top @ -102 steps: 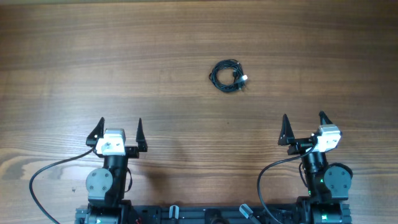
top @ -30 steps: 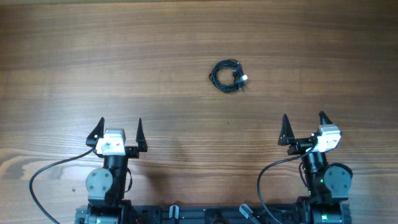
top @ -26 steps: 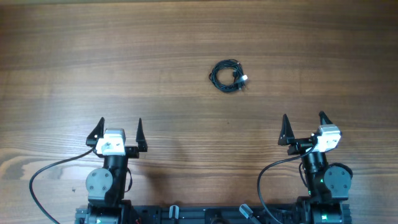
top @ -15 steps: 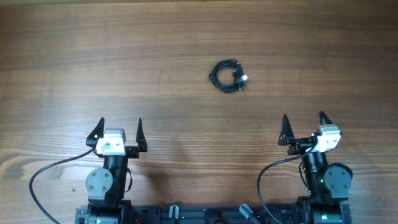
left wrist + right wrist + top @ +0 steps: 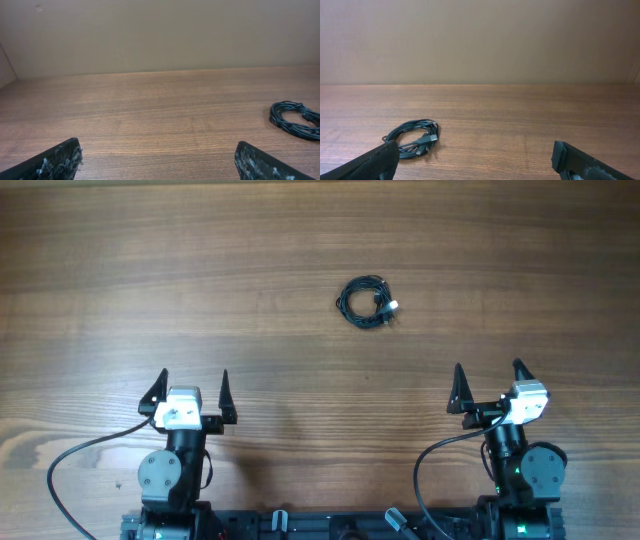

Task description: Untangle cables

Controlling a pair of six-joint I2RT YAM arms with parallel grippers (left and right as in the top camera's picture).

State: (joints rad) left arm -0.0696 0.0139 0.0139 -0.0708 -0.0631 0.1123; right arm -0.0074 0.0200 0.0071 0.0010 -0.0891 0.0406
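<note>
- The left gripper (image 5: pixel 193 375) sits at the lower left of the overhead frame. Its jaws are spread wide and hold nothing.
- The right gripper (image 5: pixel 488 366) sits at the lower right, also spread wide and empty.
- Both are well apart from the cables (image 5: pixel 366 302), with only bare table (image 5: pixel 150 270) between them.
- The cables lie flat on the wood as one small tight coil, above centre and a little right in the overhead frame. They are nearer the right gripper's side.
- A white tip (image 5: pixel 394 306) pokes out at the coil's right edge.
- Count: two grippers, one coil, one white tip. How many cords make up the coil cannot be told.
- Risk: the cords are very thin and lie flat, so a low approach could scrape the fingers on the wood. The jaws could also close on nothing.
- Risk: pinching the whole bundle would probably just drag it along, loops unopened.
- Risk: tugging one end hard while the rest is loose could pull the loops tighter into a knot.
</note>
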